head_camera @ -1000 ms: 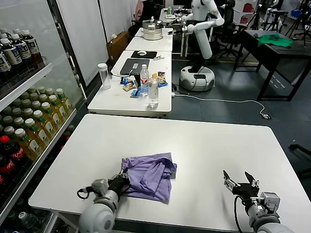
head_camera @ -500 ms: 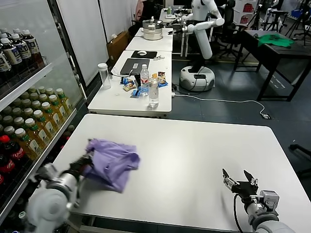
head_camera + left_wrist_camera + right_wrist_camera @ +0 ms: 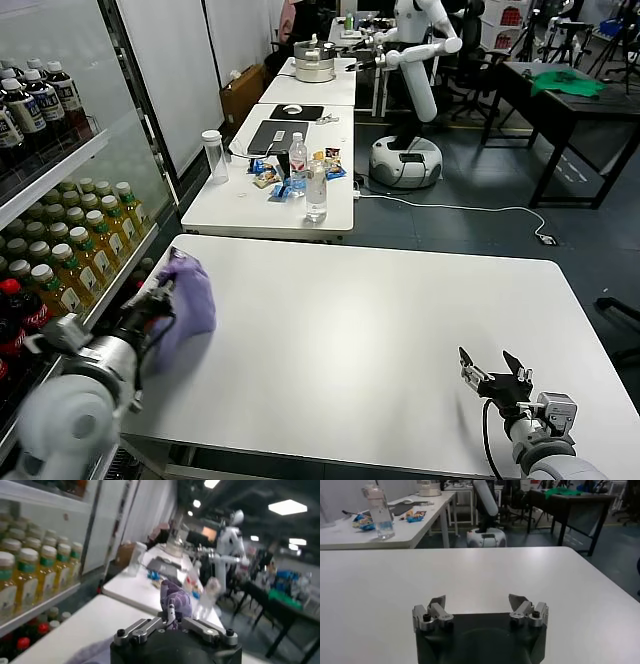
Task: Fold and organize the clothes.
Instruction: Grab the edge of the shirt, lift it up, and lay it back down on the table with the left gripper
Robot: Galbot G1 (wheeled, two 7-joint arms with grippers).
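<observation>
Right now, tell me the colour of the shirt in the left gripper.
Plain light purple T-shirt; the head view shows it best.

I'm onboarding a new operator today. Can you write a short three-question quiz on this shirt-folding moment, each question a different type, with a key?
1. True or false: the left gripper is shut on the lavender T-shirt.
2. Multiple choice: where on the white table is the T-shirt? A) at the middle B) at the edge on the robot's left, by the drinks shelves C) by the right gripper
3. Fill in: the right gripper's fingers are ____ and hold nothing.

Key: 1 true, purple cloth is bunched between its fingers in the left wrist view. 2 B. 3 open.
</observation>
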